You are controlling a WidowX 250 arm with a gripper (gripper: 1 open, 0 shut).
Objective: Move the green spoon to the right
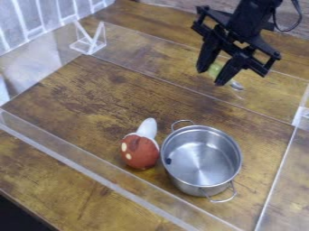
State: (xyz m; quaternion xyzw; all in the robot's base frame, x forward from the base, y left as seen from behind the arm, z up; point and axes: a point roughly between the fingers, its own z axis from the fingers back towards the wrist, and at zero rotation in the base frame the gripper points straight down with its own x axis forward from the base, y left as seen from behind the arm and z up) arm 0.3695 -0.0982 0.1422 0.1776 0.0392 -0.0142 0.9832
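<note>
One view only, from above and in front of the workspace. Black tool [227, 68] sits in the upper right, pointing steeply down, its two dark fingers [208, 56] drawn together and pinching the green spoon [218, 69]. Only a sliver of the yellow-green handle shows between the fingers; a small pale bit just below and right of the tool tip may be the spoon's metal bowl, but it is too small to be sure. Spoon appears raised off the wood, though I cannot tell this for certain.

Tabletop [97, 99] is dark brown wood grain, enclosed by a low clear plastic wall [121, 191] along the near edge. Steel pot [201, 160] with two loop handles stands upright in the lower right, well apart from the tool. Toy mushroom [141, 146], red-brown cap and white stem, lies on its side just beside the pot's left rim. Clear plastic stand [87, 38] sits at upper left.
</note>
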